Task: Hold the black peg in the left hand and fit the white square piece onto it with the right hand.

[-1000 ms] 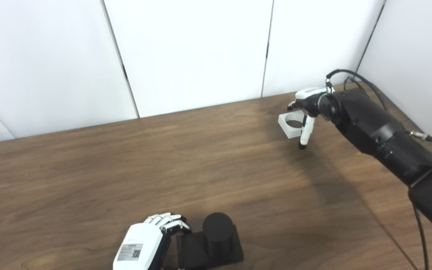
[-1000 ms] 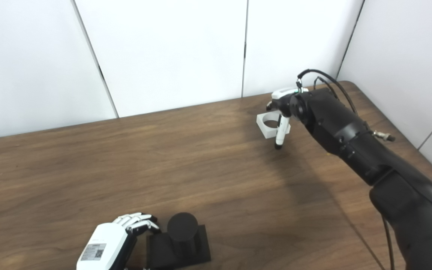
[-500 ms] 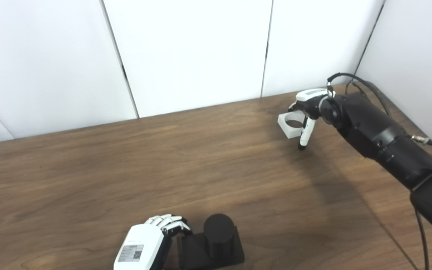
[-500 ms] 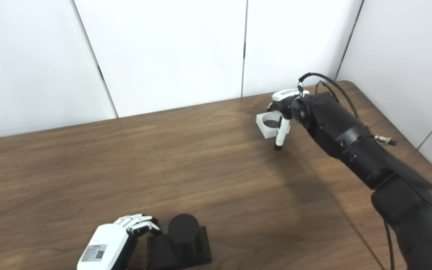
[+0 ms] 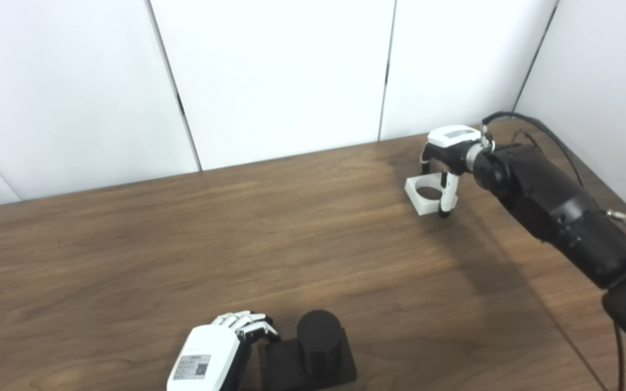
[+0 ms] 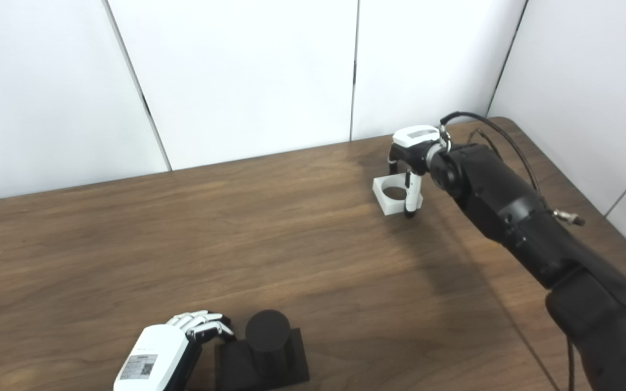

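Dark brown wood-grain table (image 5: 128, 244), white panelled walls behind.

Far right of the table: the white square plastic piece with a round hole (image 5: 426, 194) lies flat on the surface. The right hand (image 5: 450, 152), white with black joints on a black forearm, hangs directly over it, palm down. One finger (image 5: 445, 191) reaches down along the piece's near right corner, its tip at table level beside the piece; another comes down at the far left edge. The fingers bracket the piece from both sides, but whether they press on it or merely stand alongside cannot be told. The piece sits on the table, not lifted.

Near edge, centre-left: the black round peg standing upright on a black square base (image 5: 319, 341). The left hand (image 5: 220, 347), white-backed, rests just to the left of the base, fingers (image 5: 248, 325) curled toward its left edge and touching or nearly touching it. A firm grip is not evident; the hand holds nothing clear of the table.

Peg and white piece lie well apart, at opposite ends of the table.
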`<move>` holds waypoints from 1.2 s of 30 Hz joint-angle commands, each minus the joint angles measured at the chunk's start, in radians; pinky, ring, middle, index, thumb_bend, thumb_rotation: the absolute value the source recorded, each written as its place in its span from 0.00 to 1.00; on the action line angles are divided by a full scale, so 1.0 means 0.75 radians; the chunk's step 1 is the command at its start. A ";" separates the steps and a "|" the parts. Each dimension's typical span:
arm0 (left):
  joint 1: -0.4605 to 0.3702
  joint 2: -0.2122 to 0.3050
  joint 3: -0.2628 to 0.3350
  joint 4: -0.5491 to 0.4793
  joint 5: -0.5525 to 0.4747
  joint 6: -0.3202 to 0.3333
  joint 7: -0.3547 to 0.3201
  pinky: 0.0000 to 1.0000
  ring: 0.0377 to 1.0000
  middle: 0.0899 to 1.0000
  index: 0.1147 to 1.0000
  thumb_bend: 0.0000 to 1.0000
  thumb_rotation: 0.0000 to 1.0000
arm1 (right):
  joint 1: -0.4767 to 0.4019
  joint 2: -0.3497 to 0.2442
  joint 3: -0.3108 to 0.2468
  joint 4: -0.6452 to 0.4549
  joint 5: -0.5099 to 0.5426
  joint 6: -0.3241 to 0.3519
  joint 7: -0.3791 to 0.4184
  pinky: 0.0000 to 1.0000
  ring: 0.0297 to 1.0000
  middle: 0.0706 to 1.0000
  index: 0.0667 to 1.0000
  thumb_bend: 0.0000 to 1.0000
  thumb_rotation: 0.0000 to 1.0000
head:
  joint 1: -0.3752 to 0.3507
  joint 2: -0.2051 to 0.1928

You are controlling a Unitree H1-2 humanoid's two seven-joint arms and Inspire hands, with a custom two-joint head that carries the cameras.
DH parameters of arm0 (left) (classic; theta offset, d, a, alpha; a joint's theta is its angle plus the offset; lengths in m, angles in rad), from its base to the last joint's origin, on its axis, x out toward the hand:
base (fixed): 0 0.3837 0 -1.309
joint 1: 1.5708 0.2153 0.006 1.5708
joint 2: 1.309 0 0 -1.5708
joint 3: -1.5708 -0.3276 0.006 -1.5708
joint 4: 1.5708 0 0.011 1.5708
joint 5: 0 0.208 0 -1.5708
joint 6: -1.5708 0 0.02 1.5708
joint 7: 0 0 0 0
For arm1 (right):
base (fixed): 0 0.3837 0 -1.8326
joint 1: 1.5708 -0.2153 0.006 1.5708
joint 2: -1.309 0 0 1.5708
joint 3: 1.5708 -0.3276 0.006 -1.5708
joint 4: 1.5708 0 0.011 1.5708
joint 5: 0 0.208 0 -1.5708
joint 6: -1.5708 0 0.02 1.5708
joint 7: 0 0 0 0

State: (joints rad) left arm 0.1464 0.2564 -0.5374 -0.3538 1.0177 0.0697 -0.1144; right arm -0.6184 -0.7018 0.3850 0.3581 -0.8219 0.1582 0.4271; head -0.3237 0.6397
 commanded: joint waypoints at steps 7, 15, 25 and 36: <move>0.038 -0.003 -0.019 0.014 0.009 -0.006 -0.100 0.81 0.81 0.75 0.42 0.52 0.04 | -0.005 -0.023 -0.053 0.049 -0.019 -0.128 -0.281 0.89 0.87 0.74 0.45 0.52 0.13 | -0.002 -0.004; 0.030 -0.011 -0.018 0.024 0.016 -0.011 -0.097 0.81 0.81 0.75 0.42 0.52 0.05 | 0.013 -0.030 -0.048 0.029 -0.018 -0.112 -0.277 0.87 0.87 0.74 0.45 0.52 0.13 | 0.017 0.000; -0.003 -0.038 -0.036 0.058 0.059 0.002 -0.113 0.81 0.82 0.76 0.42 0.52 0.05 | 0.005 -0.134 -0.045 -0.478 -0.018 -0.118 0.111 0.91 0.87 0.76 0.45 0.52 0.13 | 0.088 0.032; -0.039 -0.070 -0.048 0.111 0.141 0.002 -0.098 0.82 0.82 0.76 0.42 0.52 0.05 | -0.012 -0.145 -0.125 -1.085 0.088 -0.132 0.500 0.90 0.91 0.76 0.45 0.52 0.13 | 0.147 0.110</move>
State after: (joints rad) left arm 0.1156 0.2012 -0.5486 -0.3274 1.0724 0.0697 -0.1554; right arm -0.5710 -0.7916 0.3194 -0.4154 -0.7635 0.0697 0.7843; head -0.2179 0.7117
